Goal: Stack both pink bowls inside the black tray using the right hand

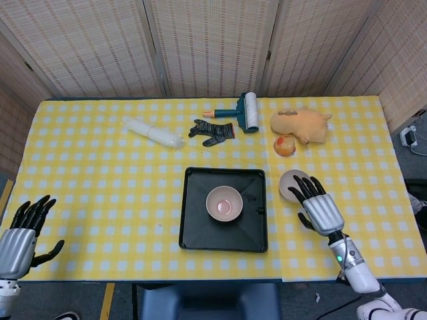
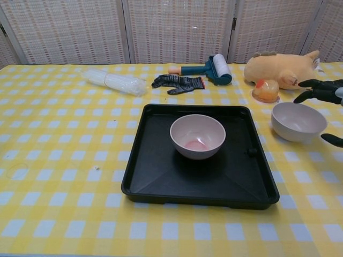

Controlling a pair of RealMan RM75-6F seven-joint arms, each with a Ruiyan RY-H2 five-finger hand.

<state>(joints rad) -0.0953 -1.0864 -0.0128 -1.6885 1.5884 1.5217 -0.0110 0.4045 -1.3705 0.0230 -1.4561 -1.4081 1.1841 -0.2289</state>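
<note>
1 pink round bowl (image 1: 225, 203) sits upright near the centre of the square black plastic tray (image 1: 193, 230) on the yellow checked worktop (image 1: 100, 180). The 2nd pink bowl (image 2: 297, 121) stands on the worktop just right of the tray, outside it. The silver right hand (image 1: 319, 207) hovers over that bowl's right side, its dark fingers (image 1: 301, 188) spread, holding nothing. The left hand (image 1: 20, 232) is at the worktop's near-left edge, fingers spread, empty.
</note>
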